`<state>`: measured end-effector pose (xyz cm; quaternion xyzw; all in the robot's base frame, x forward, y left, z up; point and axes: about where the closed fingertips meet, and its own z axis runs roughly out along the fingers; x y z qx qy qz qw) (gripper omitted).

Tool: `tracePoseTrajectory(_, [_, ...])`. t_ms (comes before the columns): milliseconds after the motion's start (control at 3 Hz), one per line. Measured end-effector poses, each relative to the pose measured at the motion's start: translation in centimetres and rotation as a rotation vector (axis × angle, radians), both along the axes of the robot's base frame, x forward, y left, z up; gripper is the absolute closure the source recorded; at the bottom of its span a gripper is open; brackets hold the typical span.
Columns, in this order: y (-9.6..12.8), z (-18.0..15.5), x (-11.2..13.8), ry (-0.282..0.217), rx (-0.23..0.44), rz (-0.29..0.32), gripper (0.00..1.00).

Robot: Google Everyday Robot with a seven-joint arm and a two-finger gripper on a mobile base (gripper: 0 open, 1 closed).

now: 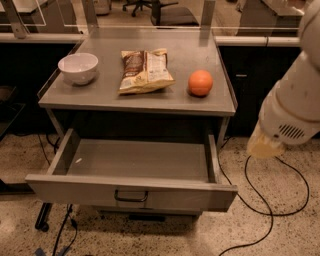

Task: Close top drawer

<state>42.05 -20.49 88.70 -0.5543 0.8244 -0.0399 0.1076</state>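
The wide grey metal top drawer [75,189] looks rigid and free-sliding, so we press its front by the dark wire handle [131,196]; the gripper [264,146] hangs right, its opening we cannot tell.

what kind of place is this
Probably an office or lab workspace: a grey metal cart with its top drawer open, office chairs behind, cables on a speckled floor. The robot's arm is at right; the gripper is in view.
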Motion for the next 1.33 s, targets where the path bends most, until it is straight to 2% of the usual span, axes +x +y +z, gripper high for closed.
tracePoseTrajectory(333, [0.4, -4.3, -1.2, 0.071, 0.007, -0.03, 1.0])
tracePoseTrajectory(667, [0.4, -4.3, -1.2, 0.071, 0.007, -0.03, 1.0])
tracePoseTrajectory(1000, [1.4, -6.7, -3.3, 0.122, 0.03, -0.044, 1.0])
tracePoseTrajectory(1333, [4.1, -12.5, -4.4, 0.19, 0.086, -0.079, 1.0])
